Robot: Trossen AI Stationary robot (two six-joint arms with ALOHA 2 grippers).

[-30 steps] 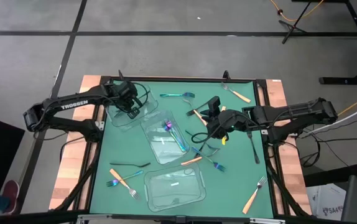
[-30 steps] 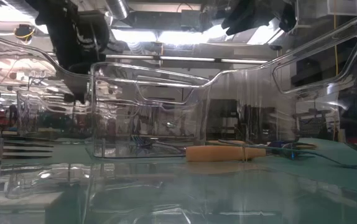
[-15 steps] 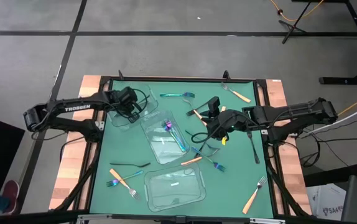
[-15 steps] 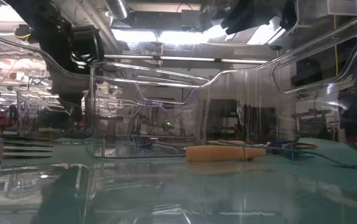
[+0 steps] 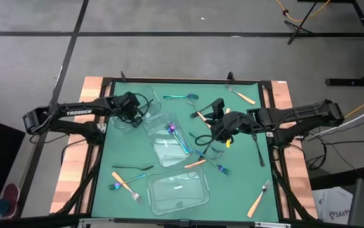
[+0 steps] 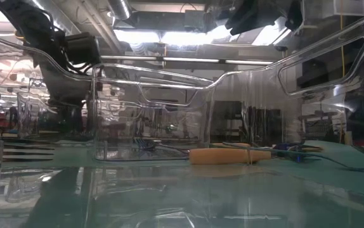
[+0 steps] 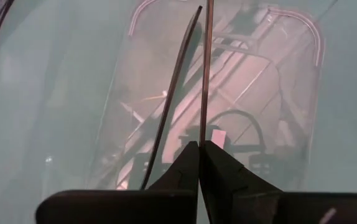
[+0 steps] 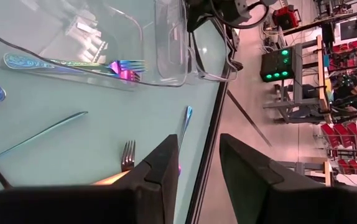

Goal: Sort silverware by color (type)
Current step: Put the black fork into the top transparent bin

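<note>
My left gripper [image 5: 133, 113] is over the far-left clear container [image 5: 120, 123], shut on a slim black utensil [image 7: 206, 68]. A second black utensil [image 7: 171, 99] lies in that container. My right gripper [image 5: 215, 132] hovers open right of the table's middle, touching nothing; a fork [image 8: 127, 155] lies just ahead of its fingers. The middle container [image 5: 160, 149] holds iridescent utensils [image 5: 181, 138]. Loose pieces lie on the green mat: an iridescent one [image 5: 182, 97], orange-handled forks [image 5: 242, 95] [image 5: 258, 200] and a black one [image 5: 259, 149]. My left gripper pinches the black utensil by one end [image 7: 203, 134] between its two shut fingers. The thin shaft runs straight out ahead of the fingertips, along the fingers' line, over the container's floor. Whether its far end rests on the container I cannot tell.
A third clear container [image 5: 198, 201] sits by the near edge. More utensils lie near-left [image 5: 122, 183] and at mid-table [image 5: 196, 163]. The table's raised frame [image 5: 271, 120] borders the mat. In the low view the container walls [image 6: 150, 107] fill the foreground.
My left gripper has moved a little toward the table's near edge, staying over the far-left container and staying shut. My right arm has kept still.
</note>
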